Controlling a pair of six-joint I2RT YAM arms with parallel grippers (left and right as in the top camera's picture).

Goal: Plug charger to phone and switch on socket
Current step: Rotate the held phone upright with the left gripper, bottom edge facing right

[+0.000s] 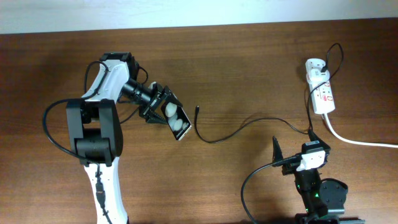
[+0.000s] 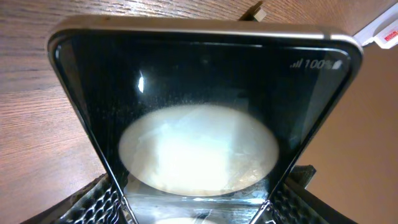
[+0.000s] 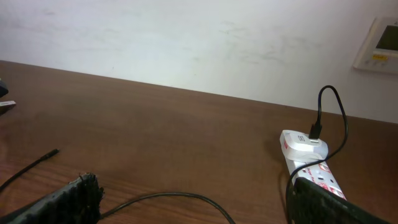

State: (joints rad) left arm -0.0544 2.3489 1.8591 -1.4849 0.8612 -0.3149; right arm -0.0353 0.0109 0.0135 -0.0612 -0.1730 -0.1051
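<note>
Overhead: left pincer (image 1: 164,113) was clamped on the phone (image 1: 177,122), one finger on each long edge, screen up and tilted. Couldn't tell if the phone touched the counter (image 1: 249,56). The charger (image 1: 249,122) lay loose on the counter, its plug tip (image 1: 196,109) just right of the phone, apart from it, not plugged in. From there the cable ran away from the phone to the socket (image 1: 323,90), which sat well right of the phone near the counter's far edge. A thick white cord (image 1: 357,140) left the socket on the side away from the phone. Right pincer (image 1: 293,144) sat well right of the phone on the near side, jaws spread wide, holding nothing, with the cable passing just by it.

Left wrist: phone (image 2: 199,112) filled the view, gripped at the bottom between both fingers (image 2: 99,199). Glossy face, big pale oval shown on the screen, "100%" near the far corner. Past that corner, a bit of the socket (image 2: 382,34).

Right wrist: right pincer (image 3: 193,186) wide open and empty. Plug tip (image 3: 50,154) bare on the counter, charger (image 3: 168,198) trailing back. Socket (image 3: 308,158) had the white adapter (image 3: 301,144) seated in it.
</note>
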